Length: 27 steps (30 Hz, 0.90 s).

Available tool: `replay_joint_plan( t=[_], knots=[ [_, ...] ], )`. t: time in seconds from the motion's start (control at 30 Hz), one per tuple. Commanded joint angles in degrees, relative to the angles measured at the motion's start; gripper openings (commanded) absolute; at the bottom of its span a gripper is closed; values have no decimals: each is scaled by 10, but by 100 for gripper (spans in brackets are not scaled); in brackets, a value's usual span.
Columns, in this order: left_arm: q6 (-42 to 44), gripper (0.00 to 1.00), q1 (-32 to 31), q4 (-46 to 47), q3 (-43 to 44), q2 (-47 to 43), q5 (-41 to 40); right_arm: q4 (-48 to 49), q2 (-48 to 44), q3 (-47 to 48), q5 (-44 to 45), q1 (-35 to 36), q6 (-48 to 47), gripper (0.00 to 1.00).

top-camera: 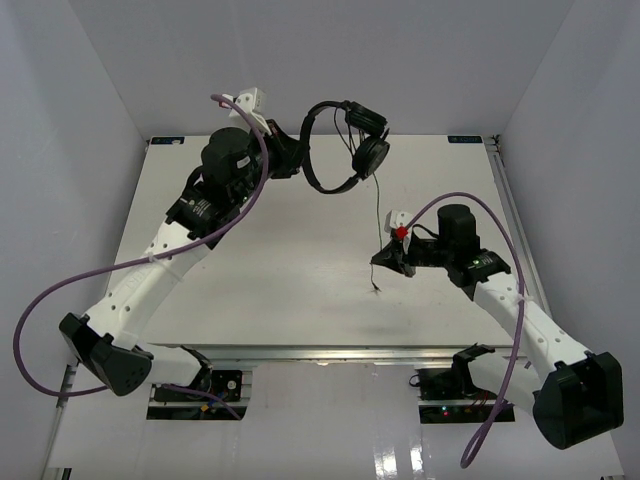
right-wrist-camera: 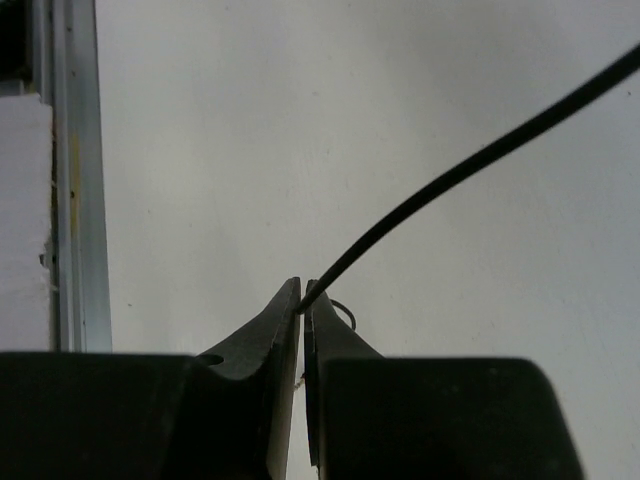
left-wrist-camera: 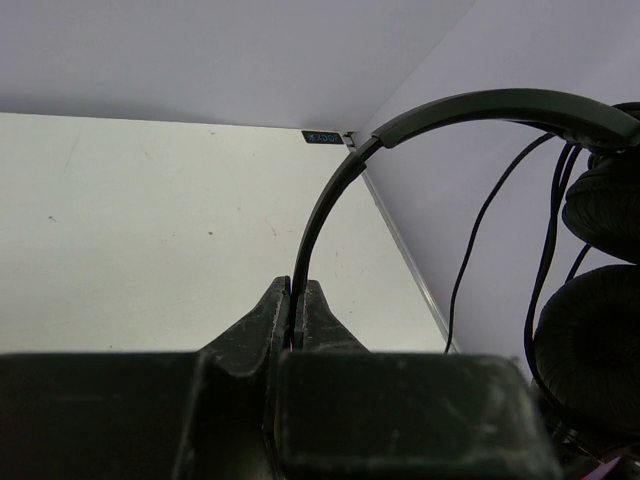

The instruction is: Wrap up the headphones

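L claw [top-camera: 298, 158] clamped on headband [left-wrist-camera: 500, 103]; headphones [top-camera: 371, 156] held aloft over far surface [top-camera: 270, 270]. R claw [top-camera: 392, 258] pinches cable [right-wrist-camera: 520, 134] nr free end. Cable axis runs far-to-near; headphones lie beyond R claw, slightly left.

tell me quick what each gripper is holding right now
Left gripper: closed on the thin curved headband of the small black over-ear headphones.
Right gripper: closed on the headphones' long thin black cable.

No text can be read; the small dark label [left-wrist-camera: 322, 137] at the far corner of the table [left-wrist-camera: 150, 230] is too blurred.
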Motion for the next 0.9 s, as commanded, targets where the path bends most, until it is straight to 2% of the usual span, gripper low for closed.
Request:
replay_joint_plan(
  t=[0.0, 0.07, 0.23, 0.47, 0.63, 0.87],
  knots=[
    [-6, 0, 7, 13, 29, 36, -31, -203, -26, 56, 135, 16, -117, 8],
    [-1, 0, 7, 10, 47, 72, -37, -243, -33, 64, 199, 25, -150, 8],
    [10, 0, 8, 3, 100, 145, -44, -314, -30, 114, 297, 32, -205, 8],
    [22, 0, 8, -13, 144, 232, -46, -349, -17, 178, 373, 32, -245, 8],
    [11, 0, 7, -11, 145, 280, -27, -373, -2, 179, 365, 41, -254, 8],
    [-35, 0, 8, 19, 140, 292, 2, -408, -6, 118, 311, 79, -265, 8]
  ],
)
